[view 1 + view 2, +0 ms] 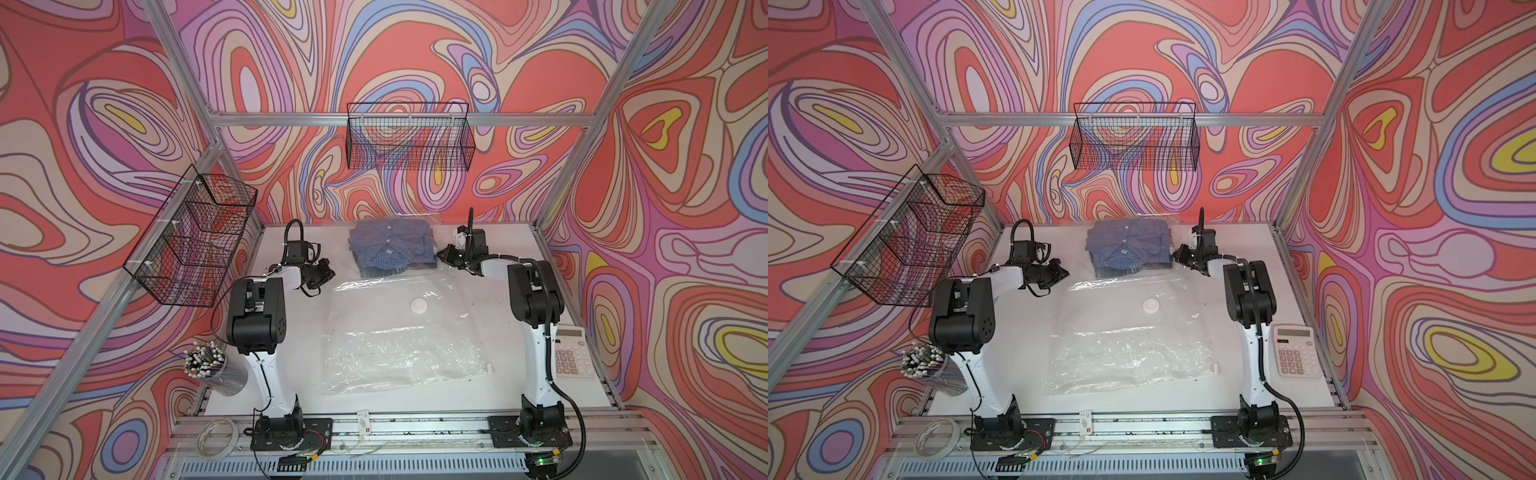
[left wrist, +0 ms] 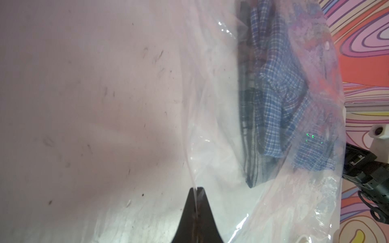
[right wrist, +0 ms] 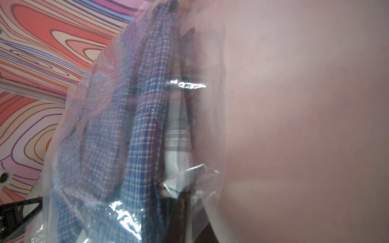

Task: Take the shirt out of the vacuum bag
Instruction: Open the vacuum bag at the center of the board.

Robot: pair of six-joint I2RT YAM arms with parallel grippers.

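The vacuum bag (image 1: 399, 353) lies flat along the middle of the worktop (image 1: 299, 332), its round white valve (image 1: 419, 306) facing up. The folded blue checked shirt (image 1: 390, 249) sits inside the bag's far end, close to the far edge. A small pale label (image 1: 388, 251) at the collar is too small to read. The keys of the calculator (image 1: 569, 351), near the right edge, cannot be read either.

Both arms rise from the front rail, bend at a high elbow and reach toward the far edge, with the wrists turned inward toward the shirt. The left gripper (image 1: 331, 272) is at the bag's left border. In the left wrist view its jaws (image 2: 196, 190) are pressed together on a fold of the clear plastic. The right gripper (image 1: 441, 253) is just beside the shirt's right side. Its dark tips (image 3: 183, 198) seem to be clamped on crumpled bag film, though glare blurs them.
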